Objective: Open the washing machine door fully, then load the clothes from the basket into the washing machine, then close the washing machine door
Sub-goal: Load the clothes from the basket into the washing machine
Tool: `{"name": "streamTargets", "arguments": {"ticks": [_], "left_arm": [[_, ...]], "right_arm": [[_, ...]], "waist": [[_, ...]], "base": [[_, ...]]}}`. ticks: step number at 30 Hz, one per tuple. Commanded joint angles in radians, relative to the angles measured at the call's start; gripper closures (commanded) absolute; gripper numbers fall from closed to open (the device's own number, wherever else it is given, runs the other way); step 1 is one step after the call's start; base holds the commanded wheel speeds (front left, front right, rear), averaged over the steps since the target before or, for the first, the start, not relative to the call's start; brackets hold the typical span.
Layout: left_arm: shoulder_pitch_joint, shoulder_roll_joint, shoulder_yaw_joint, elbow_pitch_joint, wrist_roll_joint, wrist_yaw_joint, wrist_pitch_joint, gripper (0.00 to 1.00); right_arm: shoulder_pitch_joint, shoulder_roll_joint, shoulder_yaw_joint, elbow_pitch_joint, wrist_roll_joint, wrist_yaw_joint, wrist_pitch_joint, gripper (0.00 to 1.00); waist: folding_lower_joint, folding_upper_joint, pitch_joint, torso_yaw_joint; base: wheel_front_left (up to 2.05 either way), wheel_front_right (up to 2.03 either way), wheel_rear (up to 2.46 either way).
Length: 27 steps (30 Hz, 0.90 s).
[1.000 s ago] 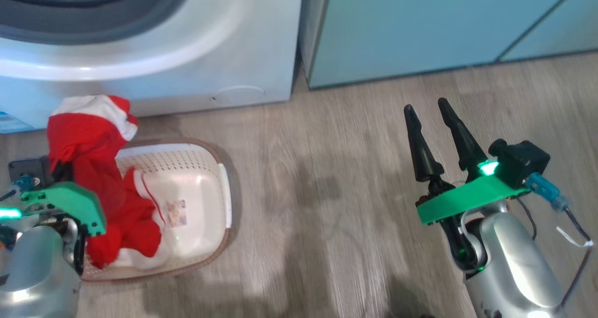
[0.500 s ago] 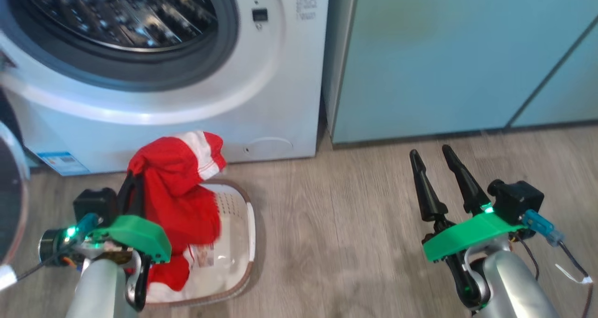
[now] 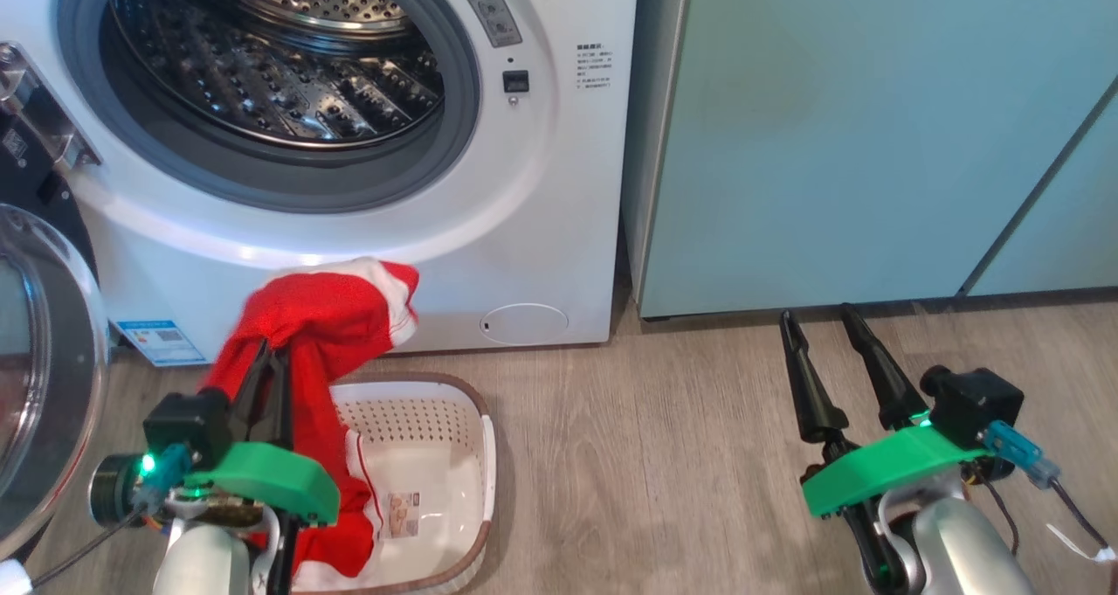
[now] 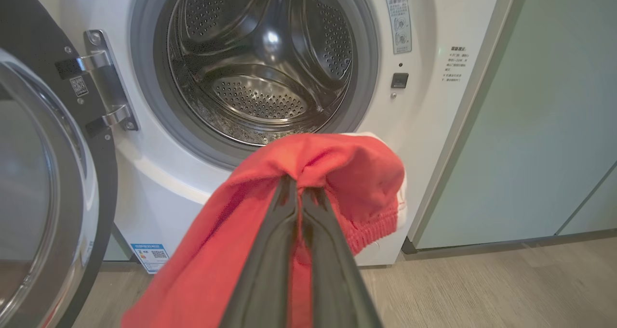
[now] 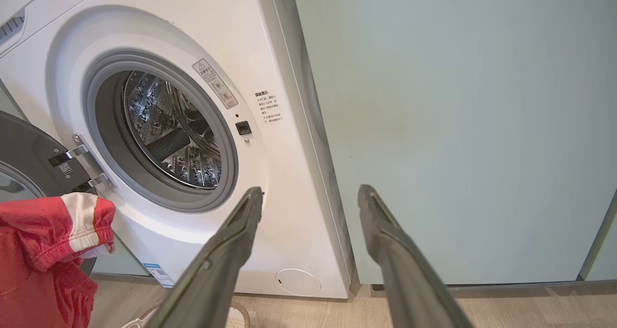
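Red clothes [image 3: 323, 315] pinched in left tool [image 4: 296, 186], draped over tips above basket [image 3: 419, 416]; right tool [image 3: 818, 314] wide.

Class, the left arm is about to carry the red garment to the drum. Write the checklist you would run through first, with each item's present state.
1. Access: washing machine door swung wide, off the opening: ok.
2. Grip: left gripper shut on the clothes: ok.
3. Target: drum of the washing machine unobstructed: ok.
4. Lift: clothes clear of the basket: cannot tell; their lower end hangs over its inside.
5. Other arm: right gripper open, empty, off to the side: ok.
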Motion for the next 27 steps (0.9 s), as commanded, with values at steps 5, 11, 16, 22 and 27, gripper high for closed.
{"name": "streamTargets", "arguments": {"ticks": [5,11,16,22,27], "left_arm": [[0.004,0.002,0.021,-0.092,-0.02,-0.011,-0.014,1.0],[0.048,0.001,-0.025,-0.139,-0.095,0.01,-0.014,1.0],[0.075,0.001,-0.06,-0.174,-0.155,0.052,-0.014,1.0],[0.072,0.001,-0.078,-0.191,-0.16,0.067,-0.014,1.0],[0.074,0.001,-0.077,-0.199,-0.162,0.072,-0.014,1.0]], "right_arm": [[-0.005,0.001,0.011,-0.041,-0.006,0.0,-0.007,0.0],[0.005,0.001,0.008,-0.046,-0.005,0.0,-0.007,0.0],[0.012,0.001,0.002,-0.049,-0.003,0.0,-0.007,0.0],[0.014,0.001,0.008,-0.05,-0.003,0.0,-0.007,0.0],[0.013,0.001,0.007,-0.05,-0.002,0.0,-0.007,0.0]], "waist": [[0.0001,-0.0001,-0.014,0.007],[0.0001,-0.0001,-0.024,0.006],[0.0001,-0.0001,-0.031,0.007],[0.0001,-0.0001,-0.031,0.007],[0.0001,-0.0001,-0.031,0.004]], "base": [[0.0,0.0,0.0],[0.0,0.0,0.0],[0.0,0.0,0.0],[0.0,0.0,0.0],[0.0,0.0,0.0]]}}
